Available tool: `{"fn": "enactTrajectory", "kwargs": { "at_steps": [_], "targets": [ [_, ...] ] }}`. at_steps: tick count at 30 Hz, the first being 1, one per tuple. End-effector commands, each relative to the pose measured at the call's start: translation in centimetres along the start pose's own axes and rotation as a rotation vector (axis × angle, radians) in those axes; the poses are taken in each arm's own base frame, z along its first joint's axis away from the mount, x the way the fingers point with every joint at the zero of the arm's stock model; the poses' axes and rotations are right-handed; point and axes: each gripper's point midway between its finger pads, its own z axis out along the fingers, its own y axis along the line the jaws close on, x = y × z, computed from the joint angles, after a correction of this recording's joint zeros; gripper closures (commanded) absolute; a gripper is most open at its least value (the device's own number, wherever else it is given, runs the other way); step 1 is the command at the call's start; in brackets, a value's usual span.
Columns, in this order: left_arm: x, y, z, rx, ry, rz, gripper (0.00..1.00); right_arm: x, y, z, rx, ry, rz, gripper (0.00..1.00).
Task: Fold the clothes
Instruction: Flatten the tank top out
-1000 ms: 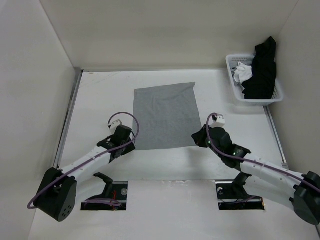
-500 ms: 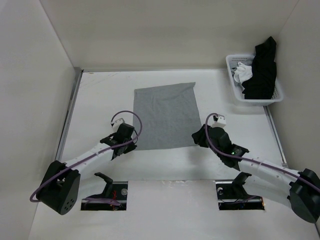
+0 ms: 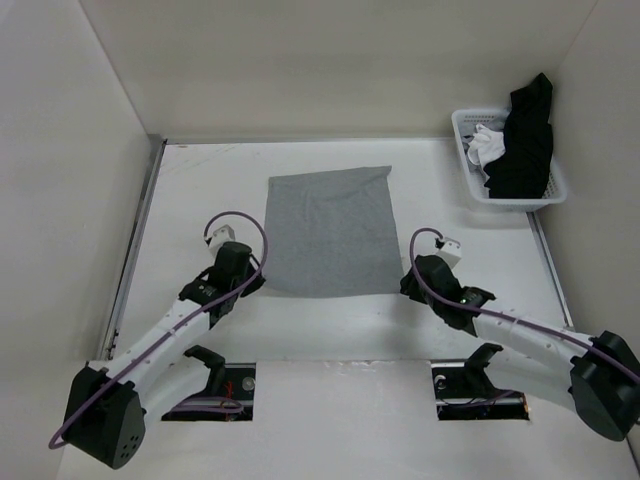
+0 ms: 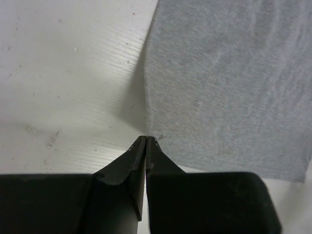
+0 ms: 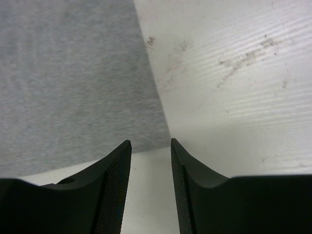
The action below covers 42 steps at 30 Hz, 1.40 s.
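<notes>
Left gripper (image 4: 147,139) is finishing closing, pinched shut at the near-left corner of the light-grey knit top (image 3: 330,230) spread on the white table (image 3: 200,190), catch uncertain. Right gripper (image 5: 151,143) is widening, empty, straddling the near-right corner. Lifting now is risking lopsided dragging.

I can read nothing here: no words, labels, brands or numbers on the grey top (image 3: 330,232), the basket (image 3: 462,135) or the table (image 3: 200,190).
</notes>
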Motion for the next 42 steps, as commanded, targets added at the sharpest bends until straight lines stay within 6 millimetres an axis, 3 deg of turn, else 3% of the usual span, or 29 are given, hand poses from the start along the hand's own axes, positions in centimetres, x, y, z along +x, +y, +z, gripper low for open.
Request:
{"fn": "enactTrajectory", "kwargs": {
  "at_steps": [1, 6, 15, 26, 32, 37, 42],
  "targets": [
    [-0.7, -0.1, 0.0, 0.030, -0.045, -0.024, 1.00, -0.6, -0.3, -0.4, 0.064, 0.000, 0.002, 0.58],
    [-2.1, 0.3, -0.2, 0.050, -0.087, -0.039, 1.00, 0.0, -0.1, 0.1, 0.099, 0.052, -0.042, 0.61],
    [-0.5, -0.5, 0.8, 0.109, -0.030, -0.036, 1.00, 1.2, 1.1, 1.4, 0.082, 0.110, -0.058, 0.67],
    [-0.3, -1.1, 0.7, 0.128, -0.027, -0.035, 1.00, 2.4, 1.7, 1.5, 0.041, 0.136, -0.029, 0.60],
    [-0.8, -1.3, 0.5, 0.132, -0.038, -0.038, 1.00, 3.3, 1.7, 1.9, 0.054, 0.186, -0.061, 0.68],
    [-1.4, -1.6, 0.4, 0.140, -0.053, -0.049, 1.00, 3.1, 1.5, 1.8, 0.078, 0.187, -0.049, 0.72],
    [-1.8, -1.9, 0.2, 0.145, -0.060, -0.047, 1.00, 2.9, 1.2, 1.7, 0.098, 0.171, -0.032, 0.81]
  ]
}}
